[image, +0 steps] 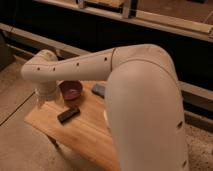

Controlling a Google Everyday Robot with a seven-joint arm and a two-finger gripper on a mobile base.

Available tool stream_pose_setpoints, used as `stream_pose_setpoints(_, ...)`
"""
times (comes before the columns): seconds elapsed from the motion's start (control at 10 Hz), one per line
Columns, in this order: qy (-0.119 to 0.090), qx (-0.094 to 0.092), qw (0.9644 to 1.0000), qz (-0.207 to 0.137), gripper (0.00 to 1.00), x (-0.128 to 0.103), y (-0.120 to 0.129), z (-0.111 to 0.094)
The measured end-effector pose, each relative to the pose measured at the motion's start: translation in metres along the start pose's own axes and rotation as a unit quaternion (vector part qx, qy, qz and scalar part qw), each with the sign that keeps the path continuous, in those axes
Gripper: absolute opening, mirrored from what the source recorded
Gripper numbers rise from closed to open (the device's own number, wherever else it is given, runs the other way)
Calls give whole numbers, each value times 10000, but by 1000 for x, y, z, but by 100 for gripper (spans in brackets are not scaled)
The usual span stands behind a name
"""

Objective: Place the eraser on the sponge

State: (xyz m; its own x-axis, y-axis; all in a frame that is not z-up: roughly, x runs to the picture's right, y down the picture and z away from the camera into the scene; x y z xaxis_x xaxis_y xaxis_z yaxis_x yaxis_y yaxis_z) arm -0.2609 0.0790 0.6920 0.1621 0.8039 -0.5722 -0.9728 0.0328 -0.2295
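Observation:
The black eraser point(68, 114) lies flat on the wooden table point(85, 137), near its left front part. The blue-grey sponge point(98, 90) rests farther back, partly cut off by my white arm's big elbow. My gripper point(39, 101) hangs at the end of the forearm over the table's left edge. It is left of the eraser and holds nothing that I can see.
A dark purple bowl point(71, 90) stands between gripper and sponge, just behind the eraser. My bulky arm point(145, 105) covers the table's right half. Behind runs a dark wall with a ledge point(60, 50), and concrete floor surrounds the table.

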Motion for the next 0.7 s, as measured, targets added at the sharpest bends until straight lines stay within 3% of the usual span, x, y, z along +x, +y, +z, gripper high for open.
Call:
stream_pose_setpoints(0.3,-102,302,9964,-789,65,-5,-2,0)
stream_pose_setpoints(0.4,-58,441,9901,-1335,65,-5,-3,-2)
stream_pose_setpoints(0.6,227,511,9720,-2281,65,1,-4,-7)
stream_pose_setpoints(0.7,484,435,9563,-2852,65,9,-4,-9)
